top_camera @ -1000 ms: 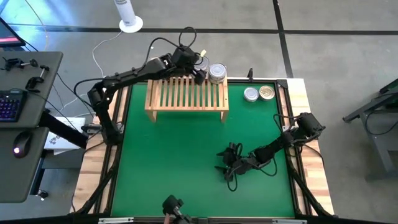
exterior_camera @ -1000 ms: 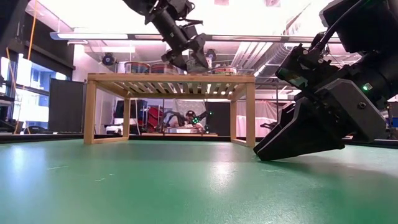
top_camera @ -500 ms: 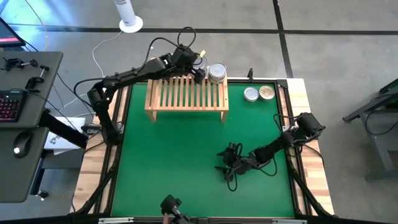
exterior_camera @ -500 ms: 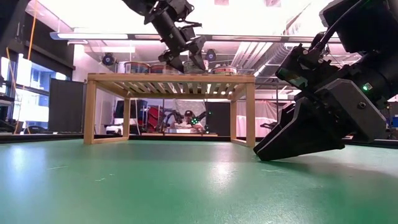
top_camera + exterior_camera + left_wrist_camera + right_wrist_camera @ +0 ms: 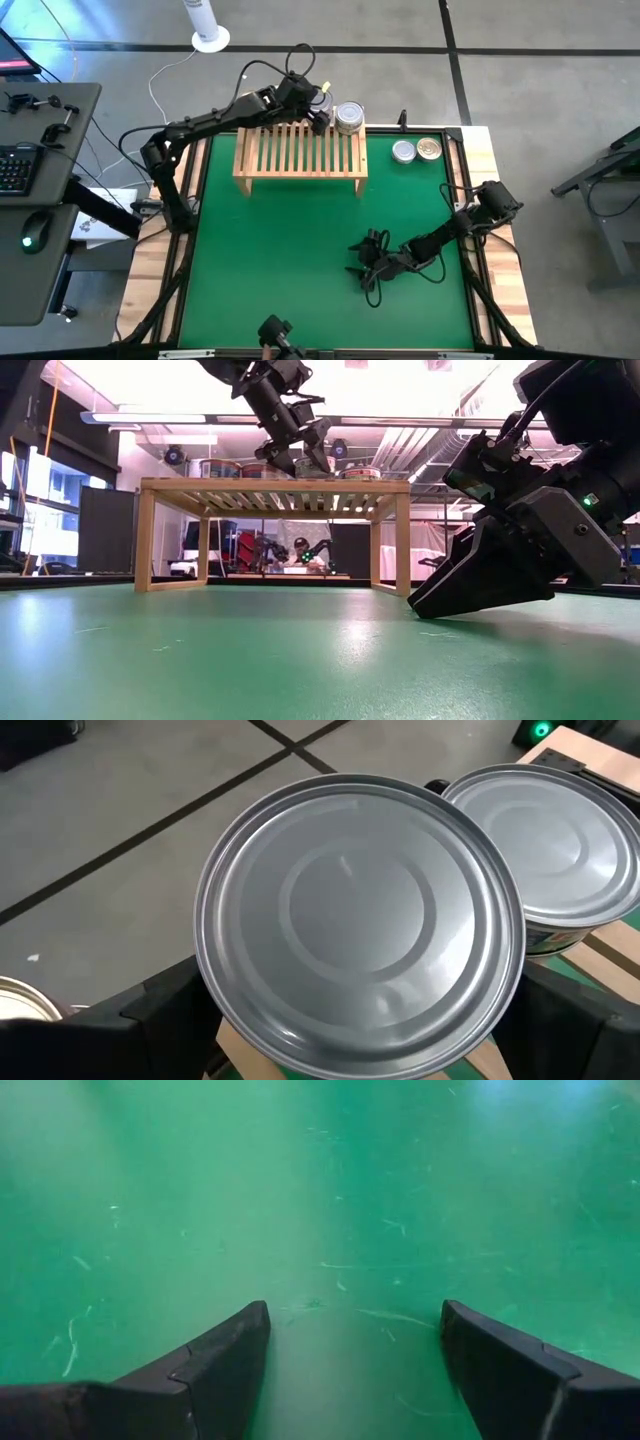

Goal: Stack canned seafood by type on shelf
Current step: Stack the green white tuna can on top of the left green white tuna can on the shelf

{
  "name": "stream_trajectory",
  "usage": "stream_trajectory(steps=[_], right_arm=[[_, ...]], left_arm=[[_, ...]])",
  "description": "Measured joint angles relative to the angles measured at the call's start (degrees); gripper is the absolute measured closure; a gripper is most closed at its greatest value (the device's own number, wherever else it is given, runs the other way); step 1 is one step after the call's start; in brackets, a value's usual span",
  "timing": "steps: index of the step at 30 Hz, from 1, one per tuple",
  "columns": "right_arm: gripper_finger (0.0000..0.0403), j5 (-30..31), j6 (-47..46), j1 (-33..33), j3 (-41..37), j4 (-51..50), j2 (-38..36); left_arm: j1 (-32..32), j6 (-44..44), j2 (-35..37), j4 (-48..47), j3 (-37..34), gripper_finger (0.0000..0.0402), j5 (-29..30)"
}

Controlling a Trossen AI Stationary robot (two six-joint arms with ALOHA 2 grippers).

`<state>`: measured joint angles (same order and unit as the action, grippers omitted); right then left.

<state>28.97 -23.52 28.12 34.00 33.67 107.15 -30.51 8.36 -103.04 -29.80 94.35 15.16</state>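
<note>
Tins of seafood at the shelf's back edge, my left gripper around one

I hold a silver-grey tin between wide-spread fingers, just beside its neighbour; releasing crooked could tip it behind the shelf. My right gripper rests open on the green mat, well apart.

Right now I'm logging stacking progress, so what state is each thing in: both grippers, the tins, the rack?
Left gripper: straddling a silver-grey round tin at the shelf's far edge, grip unclear.
Neighbouring silver-grey tin: upright on the shelf.
Two loose tins: upright on the green mat, unstacked.
Light-wood slatted shelf: upright.
Right gripper: open, empty, over the mat.
</note>
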Motion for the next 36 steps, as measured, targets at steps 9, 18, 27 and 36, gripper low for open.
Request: stream_trajectory(steps=[9, 18, 27, 36], right_arm=[[0.0112, 0.0, 0.0, 0.0, 0.0, 0.0, 0.0], [0.0112, 0.0, 0.1, 0.0, 0.0, 0.0, 0.0], [0.0112, 0.0, 0.0, 0.0, 0.0, 0.0, 0.0], [0.0112, 0.0, 0.2, 0.0, 0.0, 0.0, 0.0]], left_arm=[[0.9, -0.5, 0.0, 0.1, 0.0, 0.0041, 0.0], [1.8, -0.6, 0.2, -2.0, 2.0, 0.0041, 0.4], [2.2, 0.3, 0.3, -5.7, 5.5, 0.0041, 0.4], [2.4, 2.5, 0.3, -10.6, 5.5, 0.0041, 0.5]])
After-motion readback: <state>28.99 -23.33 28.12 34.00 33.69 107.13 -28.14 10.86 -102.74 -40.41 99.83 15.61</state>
